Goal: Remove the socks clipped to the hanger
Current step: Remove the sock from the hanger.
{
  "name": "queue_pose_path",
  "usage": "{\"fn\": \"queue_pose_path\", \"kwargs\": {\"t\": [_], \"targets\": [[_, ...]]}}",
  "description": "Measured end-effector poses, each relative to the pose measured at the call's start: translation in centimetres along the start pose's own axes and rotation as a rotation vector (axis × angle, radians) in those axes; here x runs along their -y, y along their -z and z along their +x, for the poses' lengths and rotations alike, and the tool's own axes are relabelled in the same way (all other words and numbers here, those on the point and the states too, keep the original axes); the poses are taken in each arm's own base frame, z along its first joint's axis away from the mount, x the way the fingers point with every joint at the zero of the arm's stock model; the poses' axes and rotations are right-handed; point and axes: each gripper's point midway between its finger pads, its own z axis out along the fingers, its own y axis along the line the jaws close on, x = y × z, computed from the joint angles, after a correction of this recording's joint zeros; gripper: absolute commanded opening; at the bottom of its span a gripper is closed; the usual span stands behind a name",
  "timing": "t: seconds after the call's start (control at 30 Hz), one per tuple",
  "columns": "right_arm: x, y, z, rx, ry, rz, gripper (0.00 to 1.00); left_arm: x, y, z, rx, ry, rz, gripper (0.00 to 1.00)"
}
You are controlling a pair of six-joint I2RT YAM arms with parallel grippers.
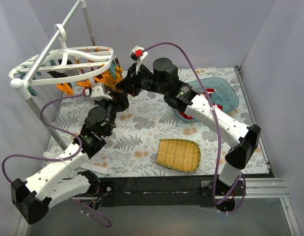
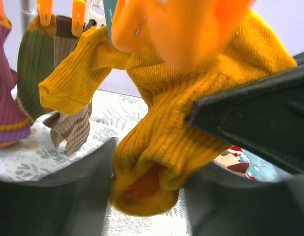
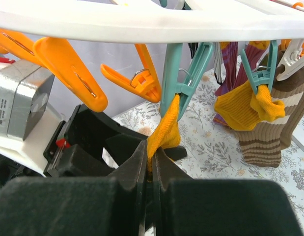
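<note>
Clenched at lower centre of right wrist view: right gripper (image 3: 151,153), pinching side edge of mustard sock (image 3: 164,130). Hangs just above from teal clip (image 3: 183,73); not yet released.

Fills centre of left wrist view as well. Sits with toe between fingers of left gripper (image 2: 149,196), touching both. Cannot tell whether squeezed or merely bracketed.

Further right in right wrist view, shows second mustard sock (image 3: 242,105), brown striped sock (image 3: 267,137) and purple sock (image 3: 230,61), all clipped under hanger (image 3: 142,19).

At upper left of top view, places hanger on grey pole stand (image 1: 88,22), with both arms reaching beneath.

At right of top view, behind right arm, shows blue tub (image 1: 225,91). At lower right of left wrist view, shows red-and-white fabric (image 2: 235,160), probably socks already removed.

Judged partway: one sock in hand, several left on clips. Likely calls for downward pull to free current sock from teal clip.
</note>
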Motion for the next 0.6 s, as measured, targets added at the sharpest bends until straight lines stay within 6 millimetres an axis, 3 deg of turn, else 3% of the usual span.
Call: {"fn": "queue_pose_path", "kwargs": {"t": [0.13,0.17,0.27,0.37,0.4,0.5,0.6], "targets": [[-0.15,0.04,-0.22,0.004,-0.003,-0.004,0.01,0.19,-0.04,0.12,0.007,0.011,0.014,0.05],[-0.16,0.04,-0.22,0.004,-0.005,-0.004,0.01,0.17,-0.05,0.14,0.009,0.011,0.014,0.01],[-0.18,-0.02,-0.10,0.001,-0.011,-0.006,0.01,0.10,-0.06,0.10,0.014,0.023,0.009,0.00],[-0.22,-0.02,-0.08,0.000,-0.015,-0.007,0.27,0.06,-0.04,0.04,0.016,0.035,0.004,0.00],[-0.25,-0.03,-0.09,0.000,-0.015,-0.007,0.43,0.07,-0.01,-0.03,0.017,0.038,0.005,0.00],[-0.14,-0.08,-0.20,0.007,-0.015,-0.002,0.59,0.00,0.13,-0.10,0.016,0.048,0.003,0.00],[0.24,0.02,-0.17,0.021,-0.005,0.016,0.64,-0.09,0.28,0.03,0.007,0.051,0.001,0.00]]}}
